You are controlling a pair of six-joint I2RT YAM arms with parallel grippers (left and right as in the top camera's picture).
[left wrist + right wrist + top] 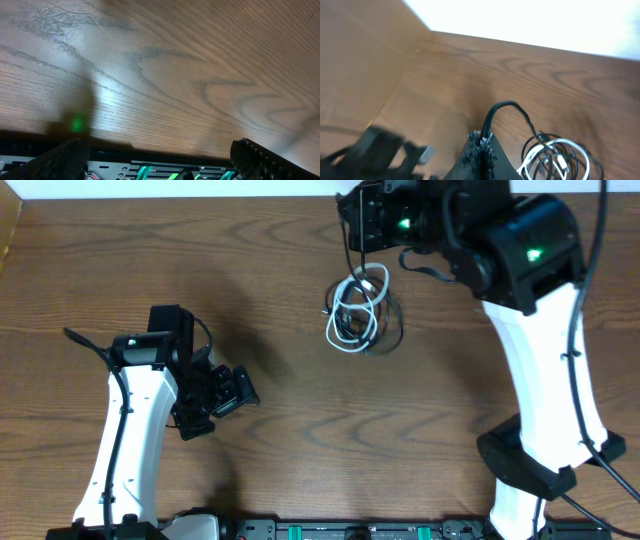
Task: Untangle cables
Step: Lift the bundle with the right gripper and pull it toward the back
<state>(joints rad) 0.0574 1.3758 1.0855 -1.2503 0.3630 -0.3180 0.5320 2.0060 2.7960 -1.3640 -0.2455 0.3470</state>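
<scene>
Where the overhead camera looks down, the tangle (358,312) of white and black loops lies on the tabletop (290,440) toward the far edge, right of centre. The right fingers (356,222) hang just beyond it with a black cable (349,260) running up to them, while the left fingers (238,388) hover well apart from it, near the front left. At the left wrist, the fingers (257,157) stand wide apart above the tabletop (175,75). At the right wrist, the fingers (481,150) are pressed together on the black cable (495,112), which arcs up out of them, and the tangle (555,157) lies just beside them on the right.
</scene>
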